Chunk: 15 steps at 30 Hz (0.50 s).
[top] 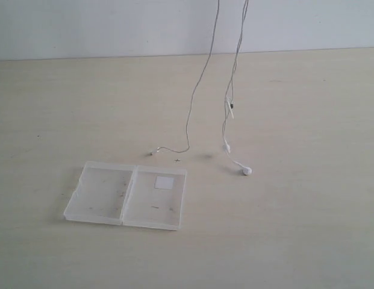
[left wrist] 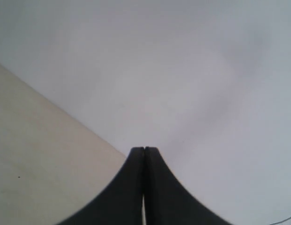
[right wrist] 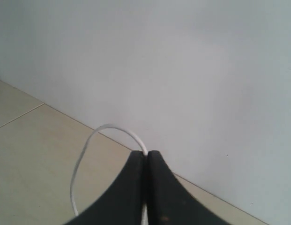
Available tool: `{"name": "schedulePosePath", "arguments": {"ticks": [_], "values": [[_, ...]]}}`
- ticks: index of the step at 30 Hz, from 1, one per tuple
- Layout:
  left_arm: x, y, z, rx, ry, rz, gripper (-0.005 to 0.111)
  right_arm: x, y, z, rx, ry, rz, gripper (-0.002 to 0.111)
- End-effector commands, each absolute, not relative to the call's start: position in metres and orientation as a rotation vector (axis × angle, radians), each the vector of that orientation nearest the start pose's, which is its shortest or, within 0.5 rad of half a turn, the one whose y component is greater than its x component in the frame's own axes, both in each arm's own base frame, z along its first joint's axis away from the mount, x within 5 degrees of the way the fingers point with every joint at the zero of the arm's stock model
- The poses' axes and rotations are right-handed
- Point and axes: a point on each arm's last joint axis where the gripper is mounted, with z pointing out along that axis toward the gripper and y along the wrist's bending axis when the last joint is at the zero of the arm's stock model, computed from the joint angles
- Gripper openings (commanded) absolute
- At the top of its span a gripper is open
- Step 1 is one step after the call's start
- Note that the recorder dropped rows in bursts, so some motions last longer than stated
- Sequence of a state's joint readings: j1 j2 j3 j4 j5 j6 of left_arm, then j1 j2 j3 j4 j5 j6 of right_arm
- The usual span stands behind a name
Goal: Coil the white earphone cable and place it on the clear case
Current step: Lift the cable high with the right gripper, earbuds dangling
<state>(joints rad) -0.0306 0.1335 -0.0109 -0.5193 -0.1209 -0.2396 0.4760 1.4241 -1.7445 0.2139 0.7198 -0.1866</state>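
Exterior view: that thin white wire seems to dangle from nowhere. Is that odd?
Only seemingly: the white earphone cable hangs in two strands from above the frame, an earbud trailing on the table. The right gripper pinches it. The clear case lies open, flat.

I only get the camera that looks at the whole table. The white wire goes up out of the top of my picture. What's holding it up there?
Observer: The right gripper is shut on the white wire. A loop of it curves out from between the fingertips.
Operator: Is the left one holding wire too?
Observer: The left gripper is shut, but its camera shows no wire at the tips, so I can't tell.
Operator: What does that camera see, then?
Observer: Mostly bare wall, plus a slice of table.
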Motion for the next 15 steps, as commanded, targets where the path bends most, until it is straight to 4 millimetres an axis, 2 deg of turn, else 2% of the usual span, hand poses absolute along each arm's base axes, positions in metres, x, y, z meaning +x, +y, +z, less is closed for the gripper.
{"name": "schedulePosePath", "arguments": {"ticks": [1, 4, 8, 15], "values": [[0.077, 0.003, 0.23, -0.571, 1.461, -0.549, 0.0, 0.268, 0.152, 0.503, -0.556, 1.786, 0.442, 0.0], [0.084, 0.002, 0.238, -0.578, 1.486, -0.541, 0.0, 0.264, 0.15, 0.517, -0.553, 1.745, 0.434, 0.0], [0.093, 0.002, 0.239, -0.584, 1.534, -0.52, 0.0, 0.262, 0.151, 0.535, -0.568, 1.761, 0.449, 0.0], [0.106, 0.002, 0.243, -0.573, 1.58, -0.478, 0.0, 0.274, 0.157, 0.535, -0.585, 1.803, 0.447, 0.0]]}}
